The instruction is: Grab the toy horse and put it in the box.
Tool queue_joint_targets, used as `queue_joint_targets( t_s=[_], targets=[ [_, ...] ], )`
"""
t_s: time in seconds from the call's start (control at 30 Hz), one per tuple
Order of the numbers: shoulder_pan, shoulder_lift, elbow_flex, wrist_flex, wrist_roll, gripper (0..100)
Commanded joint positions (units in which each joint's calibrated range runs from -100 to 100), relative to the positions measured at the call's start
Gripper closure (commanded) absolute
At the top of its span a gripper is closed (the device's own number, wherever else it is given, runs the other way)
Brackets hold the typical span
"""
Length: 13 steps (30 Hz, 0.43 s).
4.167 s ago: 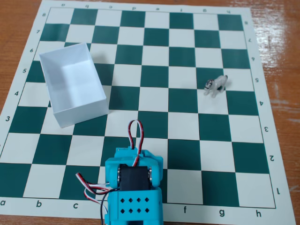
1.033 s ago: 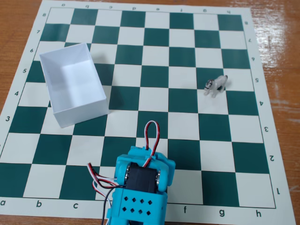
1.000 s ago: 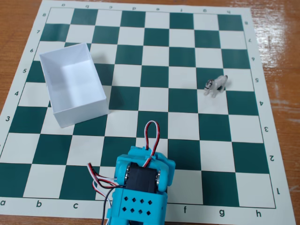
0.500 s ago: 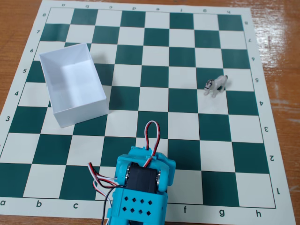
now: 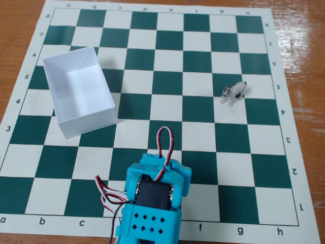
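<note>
At the bottom of the fixed view, you have the arm [image 5: 152,203], a turquoise body with a black servo and a loop of red, white and black wires [image 5: 163,142] rising from its top. Your gripper itself is not visible here, so you cannot tell whether the jaws are spread or pressed together, and places can only be given from the arm's upper end, where the jaws would sit.

Up and to the right of that end, well apart from it, the horse [image 5: 234,92] stands upright on a white square of the board [image 5: 167,109] near its right edge.

Up and to the left of that end, nearer than the horse, the box [image 5: 78,91] sits open-topped and empty, turned slightly askew to the squares.
</note>
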Motion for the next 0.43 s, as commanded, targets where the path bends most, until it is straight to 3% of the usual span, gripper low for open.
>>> queue_joint_targets(
  t_s=[0.0,0.4],
  targets=[
    [-0.1,1.7,-5.9,0.5,-0.2,100],
    [-1.1,0.7,-7.6,3.3,-0.4,98]
  ],
)
